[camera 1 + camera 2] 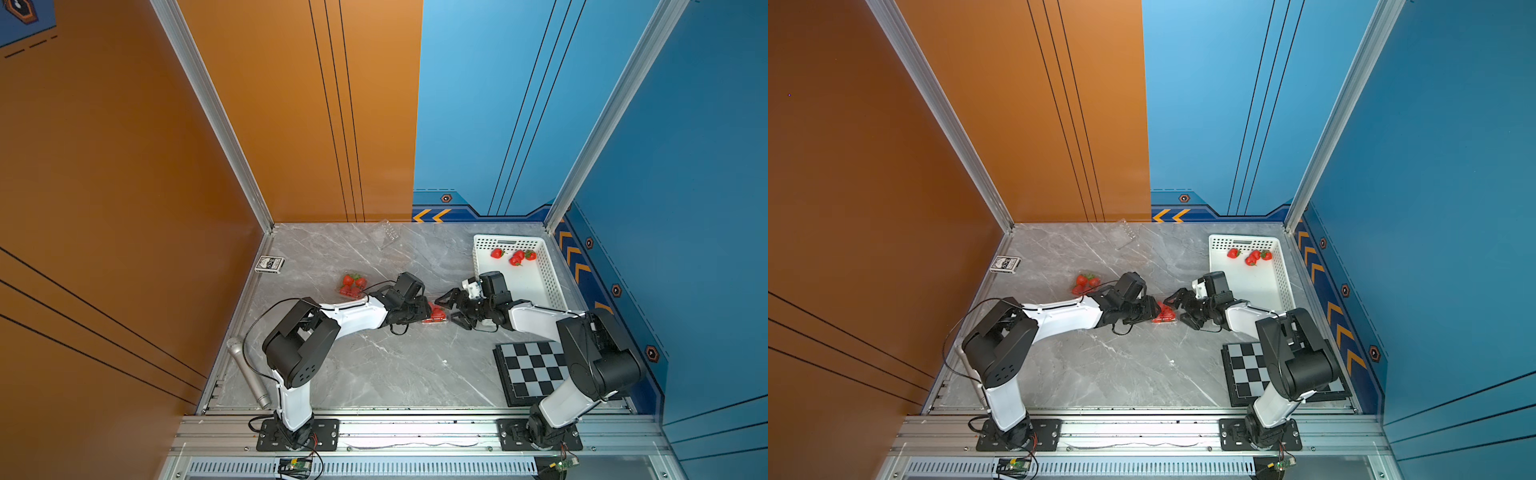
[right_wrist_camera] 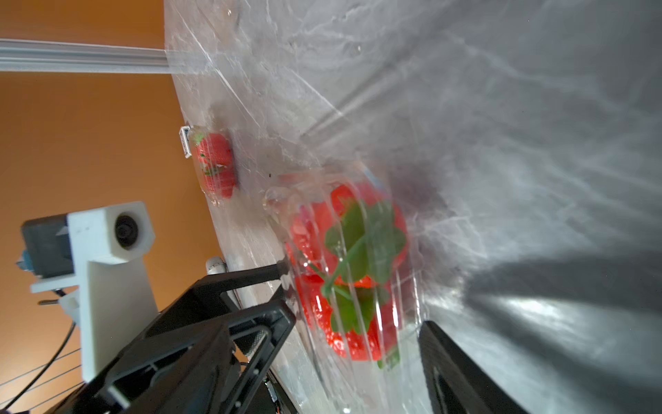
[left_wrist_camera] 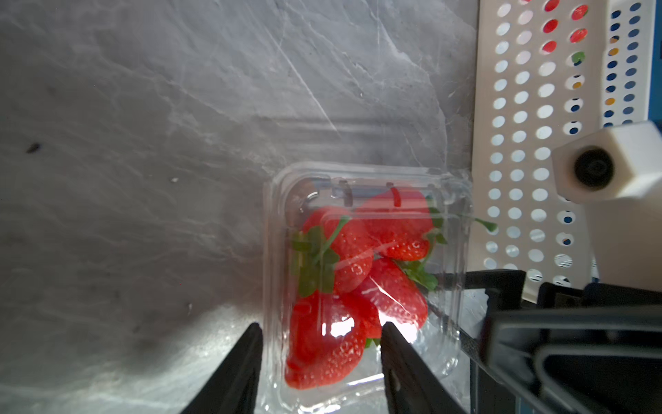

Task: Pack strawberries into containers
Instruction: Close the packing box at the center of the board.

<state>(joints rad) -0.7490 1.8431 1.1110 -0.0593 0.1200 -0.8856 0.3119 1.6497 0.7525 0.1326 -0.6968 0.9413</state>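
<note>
Midway between the worktop's (image 1: 374, 365) side edges, the box (image 3: 274, 229) of strawberries (image 3: 344, 251) lies at the half-spread left gripper's (image 3: 321, 325) tips, hold unclear, facing the open right gripper (image 1: 445, 309), whose off-centre squeeze could skid the light box or bruise fruit.

Mid-table, the centre container (image 1: 441, 321) holds strawberries (image 1: 436, 311); the left container (image 1: 352, 286) lies beside it, the far container (image 1: 386, 233) behind (well apart), the basket (image 1: 553, 282) far right.
</note>
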